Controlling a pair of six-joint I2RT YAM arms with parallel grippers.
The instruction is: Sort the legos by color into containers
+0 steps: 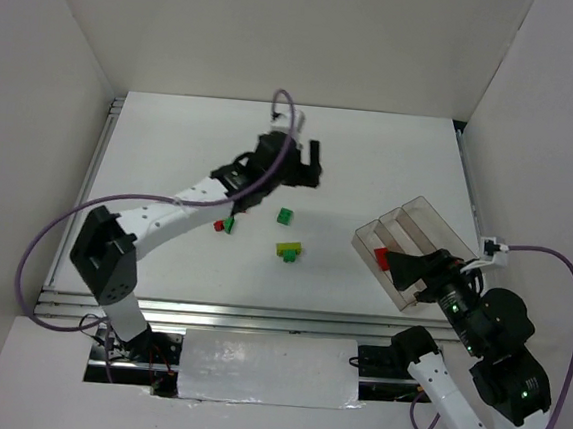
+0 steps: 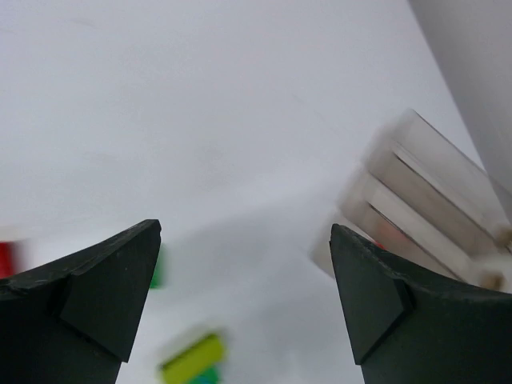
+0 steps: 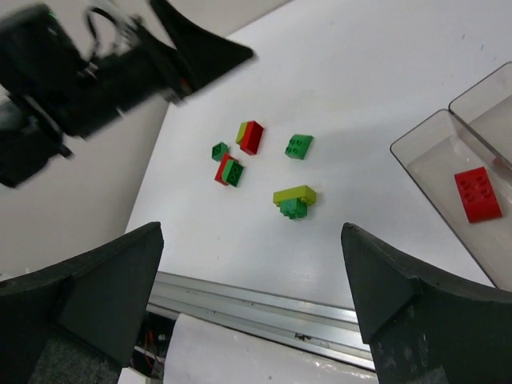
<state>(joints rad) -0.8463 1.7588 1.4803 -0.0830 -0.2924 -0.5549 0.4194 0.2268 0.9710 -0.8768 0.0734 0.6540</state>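
Wht walls [image 1: 282,33] round wht table [image 1: 372,152].

White table [image 1: 372,152] with scattered legos [image 1: 289,248], clear tray [image 1: 436,228]

clear gap btwn legos [image 1: 288,249] & tray [image 1: 436,230], L arm [image 1: 166,214] overhangs legos

Robotics lab cell, white enclosure walls [image 1: 58,74], aluminium frame rail [image 1: 257,317]
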